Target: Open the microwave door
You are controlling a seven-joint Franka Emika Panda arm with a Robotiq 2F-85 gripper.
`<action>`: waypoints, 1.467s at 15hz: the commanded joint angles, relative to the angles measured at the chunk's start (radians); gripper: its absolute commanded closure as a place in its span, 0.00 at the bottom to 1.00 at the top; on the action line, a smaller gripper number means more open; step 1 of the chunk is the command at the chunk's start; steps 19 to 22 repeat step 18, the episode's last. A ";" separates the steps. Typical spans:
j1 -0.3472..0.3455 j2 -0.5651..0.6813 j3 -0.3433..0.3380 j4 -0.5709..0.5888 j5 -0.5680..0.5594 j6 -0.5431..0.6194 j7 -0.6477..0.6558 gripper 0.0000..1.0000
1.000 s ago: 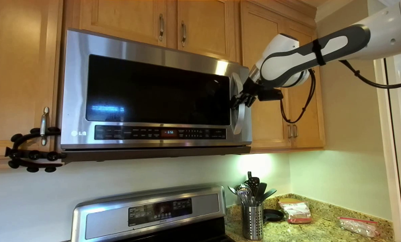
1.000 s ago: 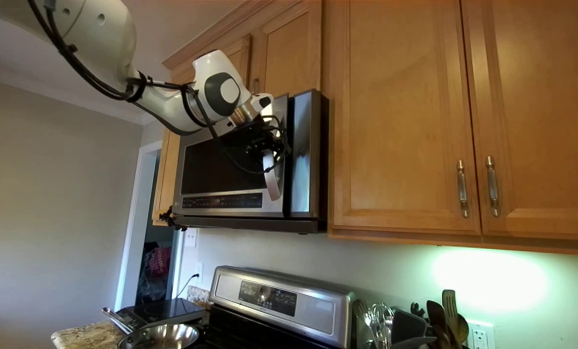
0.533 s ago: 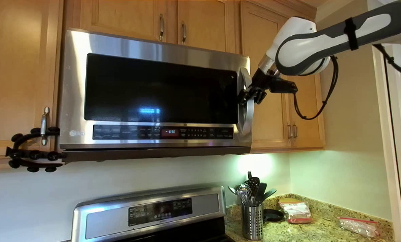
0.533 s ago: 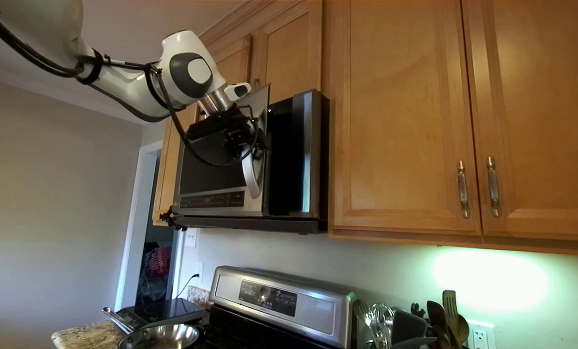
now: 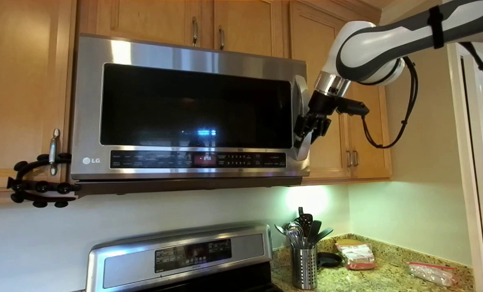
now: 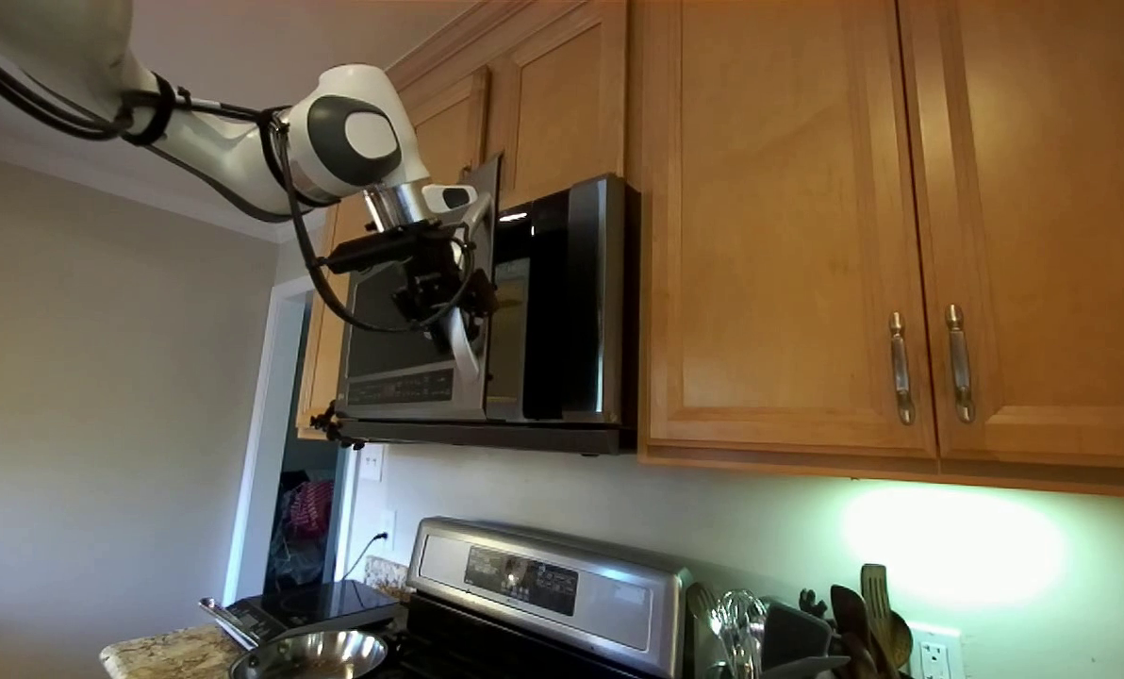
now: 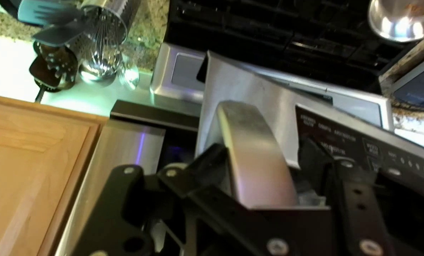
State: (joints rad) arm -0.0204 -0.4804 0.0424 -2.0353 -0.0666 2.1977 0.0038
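- Already, the microwave door (image 5: 193,107) stands partly open above the stove (image 5: 247,247), its right edge nearer than the microwave body (image 6: 592,302) and apart from it.
- The gripper (image 7: 263,153) straddles the handle (image 7: 253,153) with fingers (image 7: 208,163) spread; a gap shows on one side, so it probably hooks rather than clamps.
- Pulling well likely calls for a slow arc toward the near left, the gripper turning with the door so nothing slips off the handle.
- In an exterior view the dark opening (image 6: 548,302) shows beside the door; only the wrist view makes that finger gap plain.
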 commanded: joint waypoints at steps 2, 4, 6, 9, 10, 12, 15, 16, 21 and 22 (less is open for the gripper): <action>0.055 -0.004 -0.024 -0.024 0.090 -0.215 -0.048 0.03; 0.052 0.003 -0.033 -0.017 0.127 -0.331 -0.044 0.00; 0.043 0.011 -0.036 -0.013 0.149 -0.446 -0.029 0.00; 0.033 0.020 -0.044 -0.018 0.184 -0.556 -0.018 0.00; 0.027 0.022 -0.049 -0.026 0.190 -0.576 -0.013 0.00; 0.021 0.024 -0.061 -0.042 0.206 -0.587 -0.016 0.00; 0.000 0.023 -0.051 -0.070 0.139 -0.515 -0.003 0.00; 0.015 0.032 -0.057 -0.040 0.166 -0.557 -0.023 0.00; 0.014 0.035 -0.057 -0.042 0.164 -0.555 -0.024 0.00; 0.014 0.035 -0.057 -0.042 0.164 -0.555 -0.024 0.00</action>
